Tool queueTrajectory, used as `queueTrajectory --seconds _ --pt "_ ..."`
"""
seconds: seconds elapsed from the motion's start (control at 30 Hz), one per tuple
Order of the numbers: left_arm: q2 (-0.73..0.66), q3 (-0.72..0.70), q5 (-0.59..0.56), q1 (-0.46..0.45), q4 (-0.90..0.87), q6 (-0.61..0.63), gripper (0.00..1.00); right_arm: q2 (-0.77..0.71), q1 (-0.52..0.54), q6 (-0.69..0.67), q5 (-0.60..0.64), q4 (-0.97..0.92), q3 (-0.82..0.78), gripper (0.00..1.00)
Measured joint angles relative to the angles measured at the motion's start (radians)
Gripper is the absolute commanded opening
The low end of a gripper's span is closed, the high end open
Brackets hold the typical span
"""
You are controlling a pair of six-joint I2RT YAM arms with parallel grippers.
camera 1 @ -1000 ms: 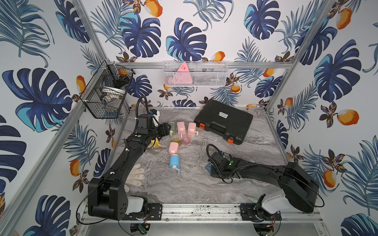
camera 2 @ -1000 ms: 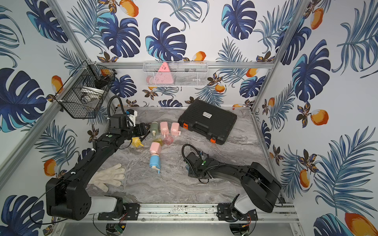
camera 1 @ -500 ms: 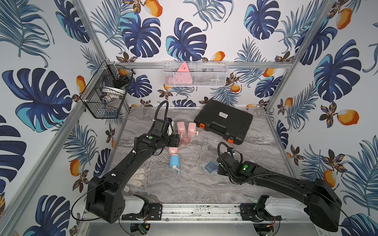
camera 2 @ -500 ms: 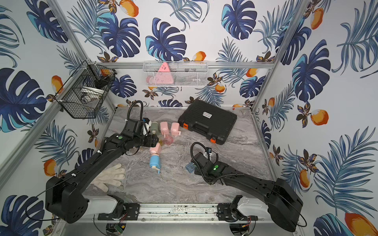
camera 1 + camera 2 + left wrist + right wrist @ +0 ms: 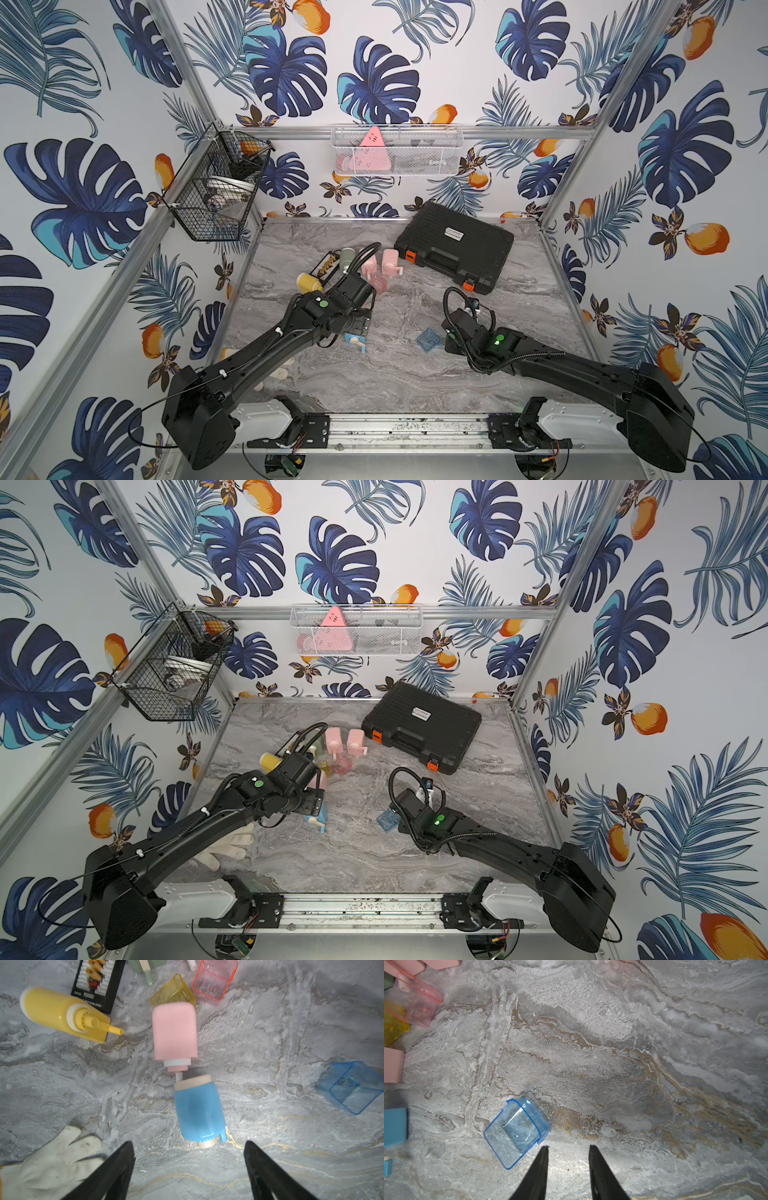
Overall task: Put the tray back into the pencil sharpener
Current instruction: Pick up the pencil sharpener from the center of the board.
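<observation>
The blue pencil sharpener [image 5: 199,1109] lies on its side on the marble table, its crank end towards my left gripper [image 5: 188,1144]. That gripper hovers just above it with jaws wide open and nothing between them. In both top views the left wrist covers most of the sharpener [image 5: 355,338]. The clear blue tray [image 5: 517,1130] lies loose on the table [image 5: 429,339], apart from the sharpener. My right gripper [image 5: 569,1146] is open and holds nothing. One of its fingertips [image 5: 544,1150] sits right beside the tray's corner.
A pink sharpener [image 5: 174,1030] lies end to end with the blue one. A yellow sharpener [image 5: 62,1014], a yellow tray [image 5: 174,991] and a pink tray [image 5: 214,980] lie beyond. A white glove [image 5: 47,1163] lies at the front left, a black case [image 5: 455,245] at the back right.
My left arm has swung from the back-left objects to above the blue sharpener, and its jaws have opened. My right gripper has shifted right, opened slightly and left the blue tray lying free.
</observation>
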Motion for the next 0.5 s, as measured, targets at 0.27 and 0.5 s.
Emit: queueTrajectory --seconds 0.27,0.5 --pt "0.079 -0.02 0.023 -0.011 0.002 -0.035 0.95 -0.03 -0.005 -0.005 -0.005 0.016 -0.028 0.36" --pt "0.162 -0.036 0.065 -0.011 0.053 -0.041 0.94 -0.065 -0.005 -0.005 -0.016 0.016 -0.045 0.36"
